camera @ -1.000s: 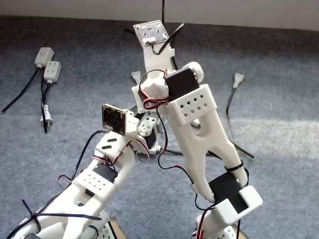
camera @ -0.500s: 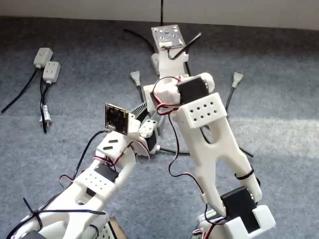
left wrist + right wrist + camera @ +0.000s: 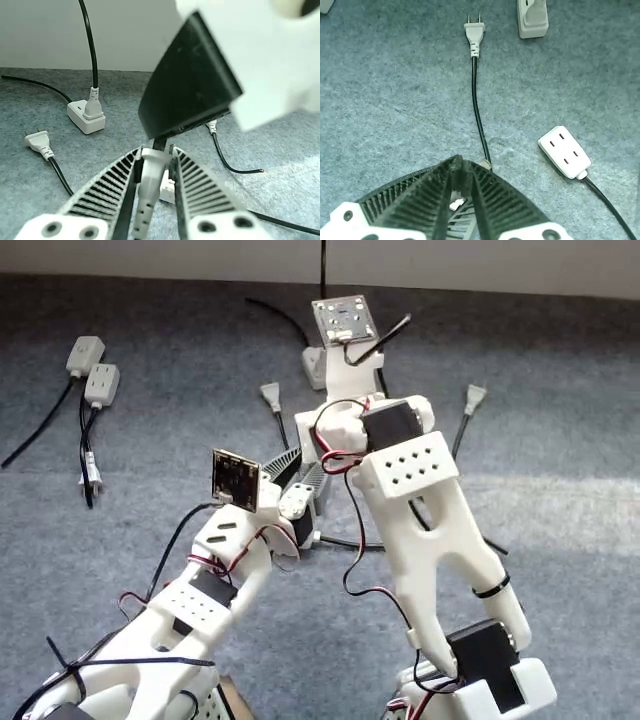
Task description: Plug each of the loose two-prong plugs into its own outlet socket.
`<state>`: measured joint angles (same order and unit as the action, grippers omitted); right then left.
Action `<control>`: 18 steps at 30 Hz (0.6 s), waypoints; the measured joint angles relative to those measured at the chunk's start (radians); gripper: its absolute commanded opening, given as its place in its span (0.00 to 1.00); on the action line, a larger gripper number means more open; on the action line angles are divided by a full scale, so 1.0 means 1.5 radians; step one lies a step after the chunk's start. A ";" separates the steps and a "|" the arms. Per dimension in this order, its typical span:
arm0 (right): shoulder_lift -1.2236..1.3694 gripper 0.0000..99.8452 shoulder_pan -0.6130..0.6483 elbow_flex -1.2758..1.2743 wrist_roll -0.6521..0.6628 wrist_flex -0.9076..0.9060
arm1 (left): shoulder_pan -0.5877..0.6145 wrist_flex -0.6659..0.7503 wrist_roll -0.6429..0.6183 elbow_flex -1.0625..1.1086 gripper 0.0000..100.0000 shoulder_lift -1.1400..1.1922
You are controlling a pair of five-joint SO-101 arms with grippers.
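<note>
In the left wrist view my left gripper [image 3: 155, 150] is shut on a white two-prong plug [image 3: 148, 182] that stands between its ribbed fingers. From above, the left gripper [image 3: 297, 462] sits at mid-table, right under the right arm's black servo [image 3: 390, 423]. My right gripper [image 3: 456, 161] points down at the carpet with its fingertips together. Just beyond them a black cord leads to a loose plug [image 3: 474, 33], and a free white outlet [image 3: 565, 152] lies beside them. Another loose plug [image 3: 477, 397] lies at the right.
One outlet [image 3: 86, 113] has a plug in it, with the cord running up toward the wall. Two more outlets [image 3: 96, 368] lie at the far left with a small plug [image 3: 92, 476] below them. Black cords cross the grey carpet around both arms.
The right arm has swung to the right and a little lower. The left arm has barely shifted and still holds its plug.
</note>
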<state>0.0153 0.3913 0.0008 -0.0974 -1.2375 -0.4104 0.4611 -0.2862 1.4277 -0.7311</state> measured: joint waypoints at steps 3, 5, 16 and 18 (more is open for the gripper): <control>0.003 0.01 -0.010 0.000 0.000 0.006 | 0.000 0.000 0.000 0.030 0.01 -0.033; 0.010 0.01 -0.042 -0.011 0.002 0.005 | 0.002 0.001 0.000 0.045 0.01 -0.070; -0.001 0.01 -0.059 0.000 0.001 -0.013 | 0.011 -0.029 0.000 0.048 0.01 -0.138; -0.025 0.01 -0.060 0.000 0.001 -0.014 | 0.013 -0.059 0.000 0.041 0.01 -0.138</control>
<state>-0.0215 0.3007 0.0008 -0.0959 -1.2589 -0.3905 0.3721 -0.2862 1.4891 -0.9383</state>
